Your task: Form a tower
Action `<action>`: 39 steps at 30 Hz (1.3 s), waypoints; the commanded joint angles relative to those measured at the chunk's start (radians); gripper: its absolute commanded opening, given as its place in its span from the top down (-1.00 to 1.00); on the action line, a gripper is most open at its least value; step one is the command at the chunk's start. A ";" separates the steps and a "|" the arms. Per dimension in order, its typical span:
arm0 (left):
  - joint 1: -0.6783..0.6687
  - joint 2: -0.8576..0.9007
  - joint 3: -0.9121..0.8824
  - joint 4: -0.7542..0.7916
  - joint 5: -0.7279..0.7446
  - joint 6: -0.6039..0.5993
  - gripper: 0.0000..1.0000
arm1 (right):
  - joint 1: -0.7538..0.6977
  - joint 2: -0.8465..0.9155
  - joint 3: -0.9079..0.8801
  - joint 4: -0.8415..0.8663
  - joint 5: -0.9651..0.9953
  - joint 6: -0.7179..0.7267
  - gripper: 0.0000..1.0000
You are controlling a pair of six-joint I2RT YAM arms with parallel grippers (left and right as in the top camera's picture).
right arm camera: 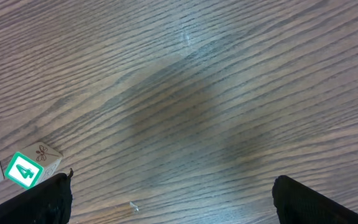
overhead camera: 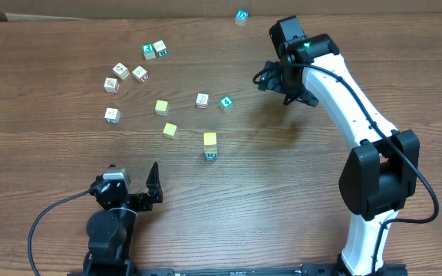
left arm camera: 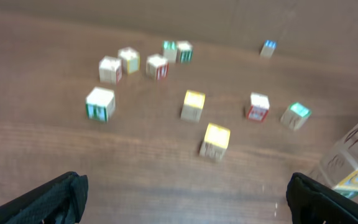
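nearest the robot's base, the left gripper (overhead camera: 133, 175) is hanging well above the table (overhead camera: 44, 153), its fingers (left arm camera: 48, 199) spreading wide and holding nothing. just beyond it and to the right, the tower (overhead camera: 210, 146) is standing upright on the wood, its long axis running vertically. it is standing apart from every loose cube.

from overhead its yellow top and a teal-blue printed face at the bottom are showing, with a pale layer between. the blurred left wrist view is also showing the white pictured layer between them, though there the tower (left arm camera: 353, 158) is appearing tilted at the right edge and partly cut off.

a loose yellow cube (overhead camera: 169, 129) is lying near the tower's left, and a second yellow cube (overhead camera: 161, 106) is lying farther back. behind the tower, a white cube with red print (overhead camera: 202, 100) and a teal cube (overhead camera: 225, 102) are lying side by side, not touching. farther left, white printed cubes (overhead camera: 121, 70) are lying scattered.

right of the teal cube, the right gripper (overhead camera: 286, 88) is hanging over bare wood, fingers (right arm camera: 36, 199) standing wide and empty. its wrist view is making the white "4" on the teal cube (right arm camera: 25, 169) legible. a blue cube (overhead camera: 241, 17) is lying alone near the far edge.
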 commanded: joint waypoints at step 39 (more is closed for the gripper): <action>-0.006 -0.161 -0.004 0.002 0.004 0.193 -0.99 | -0.004 0.004 0.021 0.003 0.011 -0.001 -1.00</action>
